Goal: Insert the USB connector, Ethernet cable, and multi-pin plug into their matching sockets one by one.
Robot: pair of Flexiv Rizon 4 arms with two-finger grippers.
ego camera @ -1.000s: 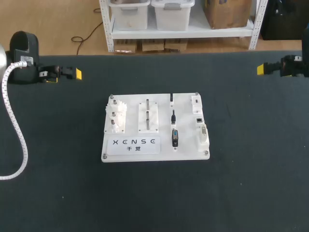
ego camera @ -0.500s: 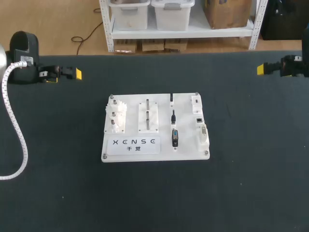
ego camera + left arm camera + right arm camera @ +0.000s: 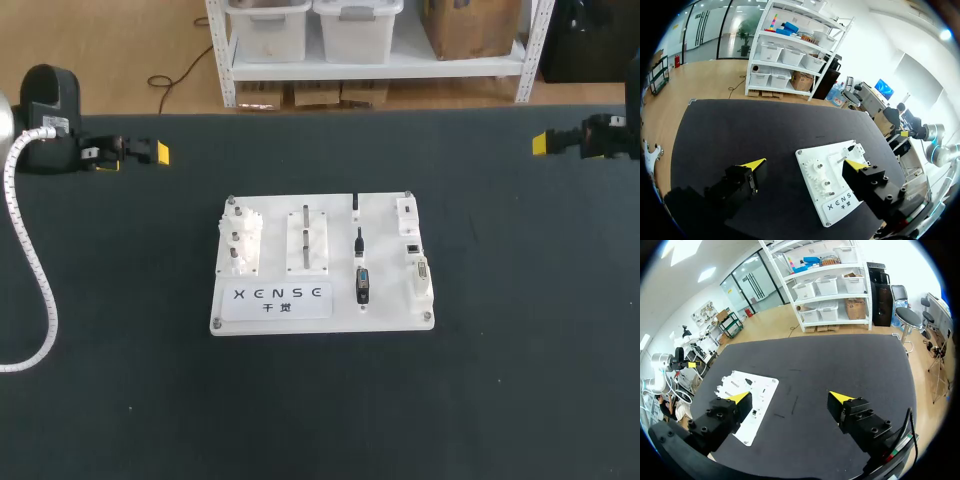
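White board on black table, plugs loose, both grippers empty
Board (image 3: 320, 305) lay mid-table (image 3: 500, 390); three dark plugs (image 3: 363, 285) sat in a line down its right half, just beside but apart from the pale sockets (image 3: 421, 278) along its right edge. Left gripper (image 3: 805, 164) hung at the table's far left, fingers spread wide, holding nothing; right gripper (image 3: 790, 399) hung at the far right, likewise wide and empty, both well apart from the board
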